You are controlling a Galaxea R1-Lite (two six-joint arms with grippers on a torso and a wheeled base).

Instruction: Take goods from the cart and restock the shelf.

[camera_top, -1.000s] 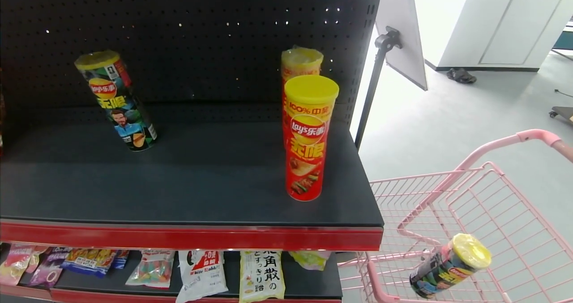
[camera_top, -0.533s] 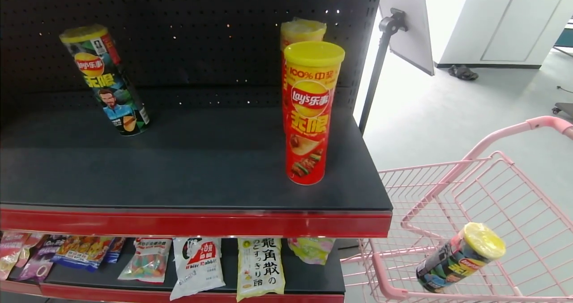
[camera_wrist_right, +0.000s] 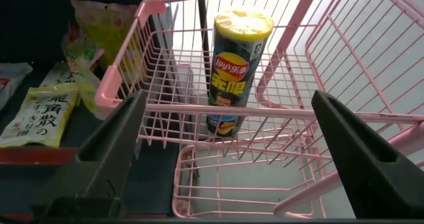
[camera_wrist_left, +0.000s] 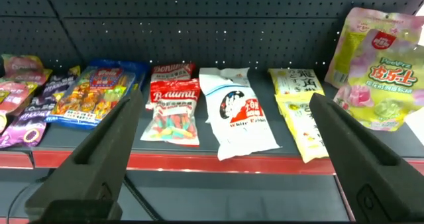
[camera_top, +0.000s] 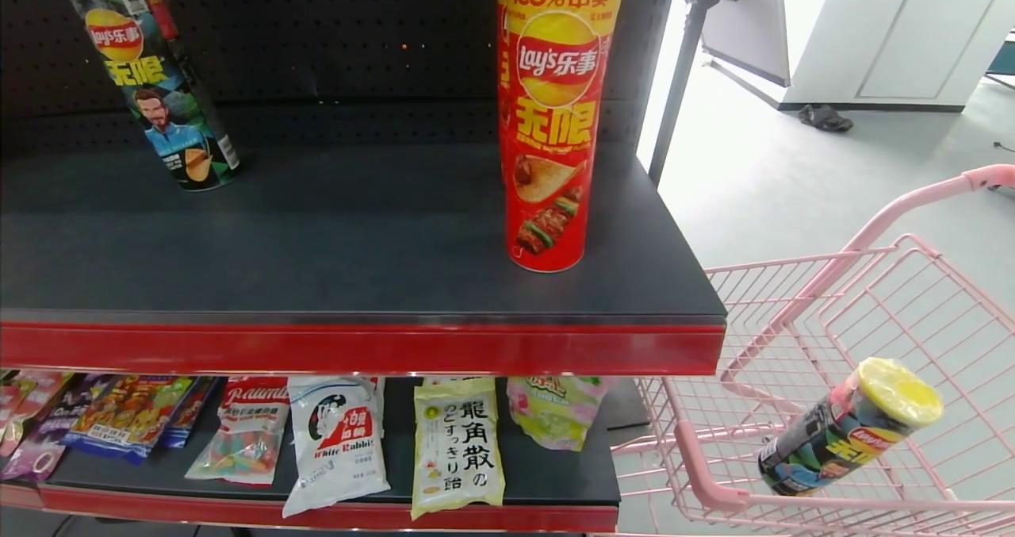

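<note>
The right end effector [camera_wrist_right: 228,95] is hanging wide open, its two dark fingers spread and gripping nothing. It is facing the dark cylindrical chip can with a yellow lid [camera_wrist_right: 238,71], which is well apart from both fingers. That can is lying tilted inside the pink wire shopping cart [camera_wrist_right: 126,65], lid end raised, and the cart is sitting just beside the shelving.

The left end effector [camera_wrist_left: 225,97] is also gaping open and empty, looking at the lower shelf [camera_wrist_left: 185,159]. There a white snack bag [camera_wrist_left: 238,114] is lying between a red-topped candy bag [camera_wrist_left: 172,108] and a yellow-green snack bag [camera_wrist_left: 301,111].

Above, the black shelf with a red front edge [camera_top: 357,347] is carrying a tall red cylindrical chip can [camera_top: 551,124], standing upright near its cart-side end. Another dark chip can [camera_top: 147,85] is standing far over at the opposite end.
</note>
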